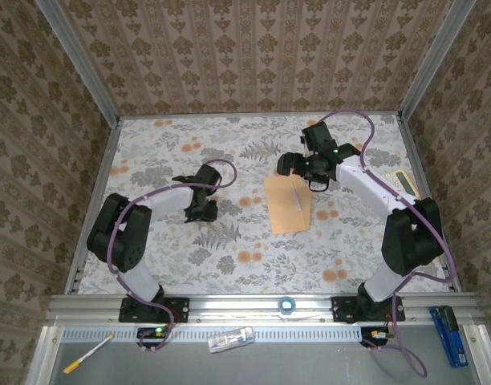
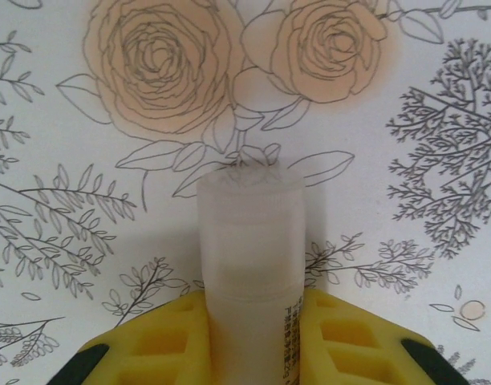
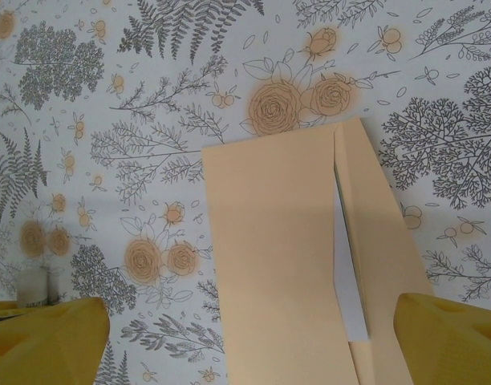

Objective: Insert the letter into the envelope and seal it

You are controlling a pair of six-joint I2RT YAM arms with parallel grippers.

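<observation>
The tan envelope [image 1: 287, 204] lies flat on the floral cloth at centre right. In the right wrist view the envelope [image 3: 269, 257] has its flap [image 3: 374, 241] along the right side, partly lifted. A white strip of the letter [image 3: 346, 281] shows in the gap under the flap. My right gripper [image 1: 298, 168] hovers over the envelope's far end, and its jaws [image 3: 249, 337] stand wide open, holding nothing. To the left of the envelope, my left gripper [image 1: 201, 212] is low over the cloth. Its yellow fingers [image 2: 169, 337] press both sides of a translucent white glue stick [image 2: 249, 241].
A pale calculator [image 1: 398, 180] lies at the back right beside the right arm. Patterned walls close the table on three sides. On the front rail sit a small tape roll [image 1: 287, 305], a clear packet [image 1: 231, 339], a pen [image 1: 89, 353] and a blue tool [image 1: 448, 337].
</observation>
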